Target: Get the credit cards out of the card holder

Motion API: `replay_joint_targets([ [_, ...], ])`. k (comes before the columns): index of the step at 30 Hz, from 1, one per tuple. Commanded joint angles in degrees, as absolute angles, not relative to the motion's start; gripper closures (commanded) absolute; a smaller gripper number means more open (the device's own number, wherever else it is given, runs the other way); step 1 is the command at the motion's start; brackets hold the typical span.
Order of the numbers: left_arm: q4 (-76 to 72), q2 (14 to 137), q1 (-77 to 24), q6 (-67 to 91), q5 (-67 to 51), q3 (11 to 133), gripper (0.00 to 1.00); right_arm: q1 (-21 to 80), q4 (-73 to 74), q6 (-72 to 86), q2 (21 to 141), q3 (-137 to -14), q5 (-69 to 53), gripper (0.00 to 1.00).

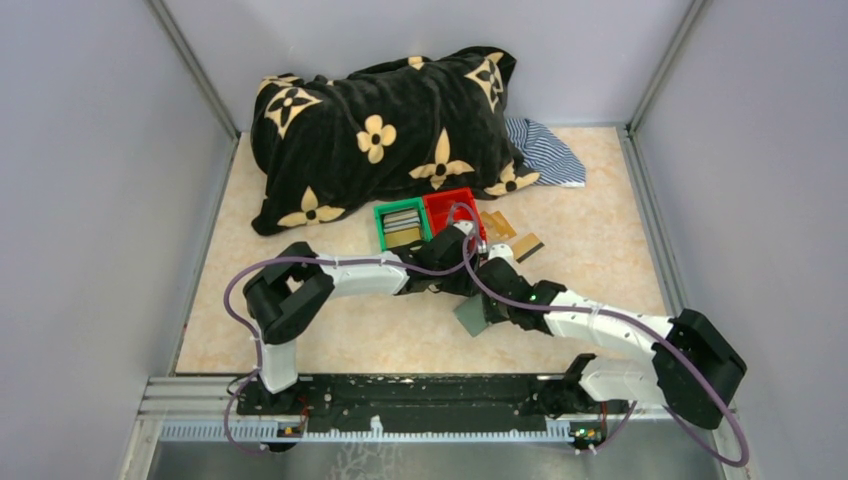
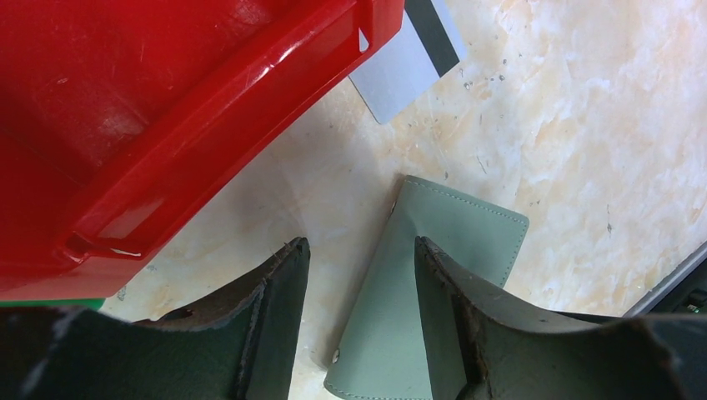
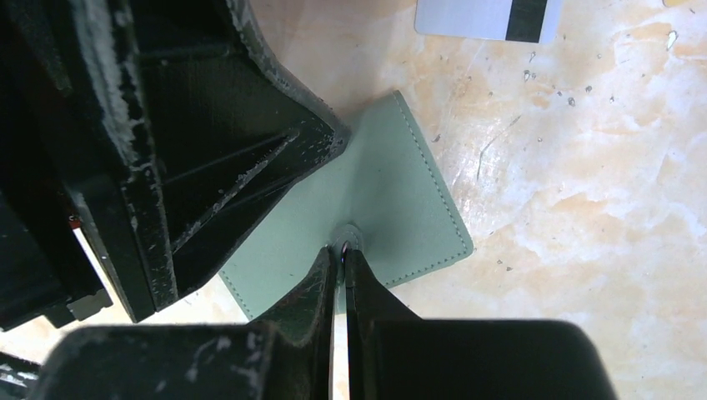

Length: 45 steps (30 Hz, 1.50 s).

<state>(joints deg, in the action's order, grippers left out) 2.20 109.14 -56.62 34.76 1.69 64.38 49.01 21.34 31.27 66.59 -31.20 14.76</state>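
Your green bin (image 1: 381,228) holds a stack of credit cards (image 1: 403,225). The red bin (image 2: 208,125) sits at its 3 o'clock, its inside partly hidden. The card holder (image 3: 400,192) lies at the red bin's 6 o'clock. Your right gripper (image 3: 343,250) pinches it at the snap, and your left gripper (image 2: 358,246) stands spread over it. You have two bins, one holder, and three loose cards at the red bin's 4 o'clock.
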Motion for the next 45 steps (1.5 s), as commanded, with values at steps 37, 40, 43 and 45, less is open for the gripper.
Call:
replay_joint_targets([
  [37,9.57,111.92,-56.52,30.74,1.05,61.65,0.44,51.16,29.88,41.49,32.29,-23.76,13.43,0.38],
  [40,5.92,108.29,-56.67,28.62,-3.13,58.39,0.44,51.04,30.71,41.61,33.93,-25.49,17.92,0.43],
  [43,1.59,103.14,-57.35,26.90,-5.22,53.60,0.44,49.50,30.25,41.24,36.93,-27.59,18.84,0.48],
  [45,-1.42,99.80,-58.25,25.82,-4.33,50.14,0.43,48.32,30.35,41.35,39.45,-29.09,19.21,0.50],
])
